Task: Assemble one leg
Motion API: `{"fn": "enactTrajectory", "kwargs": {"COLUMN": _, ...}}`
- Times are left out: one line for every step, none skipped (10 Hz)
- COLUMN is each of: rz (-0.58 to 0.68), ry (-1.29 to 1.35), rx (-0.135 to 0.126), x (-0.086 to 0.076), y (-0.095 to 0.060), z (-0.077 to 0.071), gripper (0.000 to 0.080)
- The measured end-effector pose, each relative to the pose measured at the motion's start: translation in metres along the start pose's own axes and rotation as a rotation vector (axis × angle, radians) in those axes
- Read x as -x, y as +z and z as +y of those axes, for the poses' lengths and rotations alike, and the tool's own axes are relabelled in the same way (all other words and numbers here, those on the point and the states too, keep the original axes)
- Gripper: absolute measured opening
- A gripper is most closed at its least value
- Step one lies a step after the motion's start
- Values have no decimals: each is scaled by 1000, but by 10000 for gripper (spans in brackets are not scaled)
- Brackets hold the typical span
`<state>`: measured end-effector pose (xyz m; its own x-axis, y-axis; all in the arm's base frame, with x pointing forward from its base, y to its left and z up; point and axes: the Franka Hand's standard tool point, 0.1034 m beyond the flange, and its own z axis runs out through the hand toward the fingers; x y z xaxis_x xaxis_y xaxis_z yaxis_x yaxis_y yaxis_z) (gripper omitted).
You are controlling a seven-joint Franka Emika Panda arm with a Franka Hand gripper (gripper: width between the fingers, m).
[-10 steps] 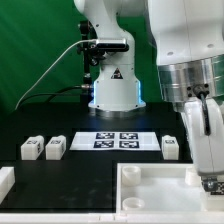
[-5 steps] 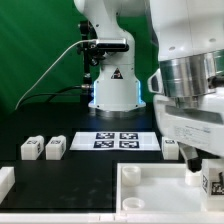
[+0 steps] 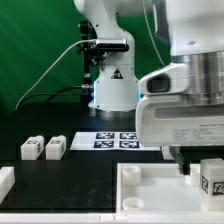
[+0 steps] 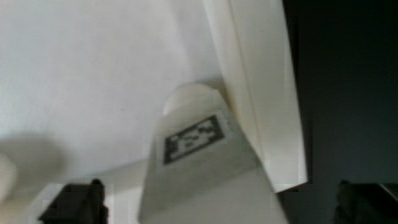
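Observation:
My gripper (image 3: 206, 166) hangs low at the exterior view's right, over the right end of the large white tabletop (image 3: 150, 188). It is open around a leg (image 3: 212, 180), a small white block whose tag faces the camera. In the wrist view the same leg (image 4: 199, 150) runs out from between my dark fingertips (image 4: 79, 202), and my gripper (image 4: 217, 208) is around its near end. The leg sits close beside the tabletop's raised rim (image 4: 263, 90). Two more legs (image 3: 30, 148) (image 3: 54, 147) stand at the left on the black table.
The marker board (image 3: 116, 140) lies at the table's middle, in front of the robot's base (image 3: 113, 90). A white part (image 3: 5, 180) shows at the left edge. My wide hand hides the table to the right of the marker board.
My hand has turned about its own axis, so its broad face now fills the right side. It now hides part of the leg that stands right of the marker board. The leg between my fingertips stays in nearly the same place.

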<state>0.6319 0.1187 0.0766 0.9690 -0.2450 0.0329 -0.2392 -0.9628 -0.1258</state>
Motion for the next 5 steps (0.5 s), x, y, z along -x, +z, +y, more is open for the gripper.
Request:
{"fn": "enactTrajectory", "kwargs": {"rz": -17, "ry": -169, "rx": 23, "x": -1, "y": 2, "z": -6, "gripper": 649}}
{"fn": "enactTrajectory", "kwargs": {"rz": -16, "ry": -146, "rx": 20, "x": -2, "y": 3, "z": -7, "gripper": 649}}
{"fn": "enactTrajectory", "kwargs": {"rz": -16, "ry": -142, "rx": 21, "x": -2, "y": 3, "z": -6, "gripper": 560}}
{"fn": "enactTrajectory", "kwargs": {"rz": -16, "ry": -91, "rx": 21, "x": -1, "y": 4, "z": -6, "gripper": 425}}
{"fn": "enactTrajectory", "kwargs": {"rz": -15, "ry": 39, "rx": 22, "x": -1, "y": 4, "z": -5, "gripper": 425}}
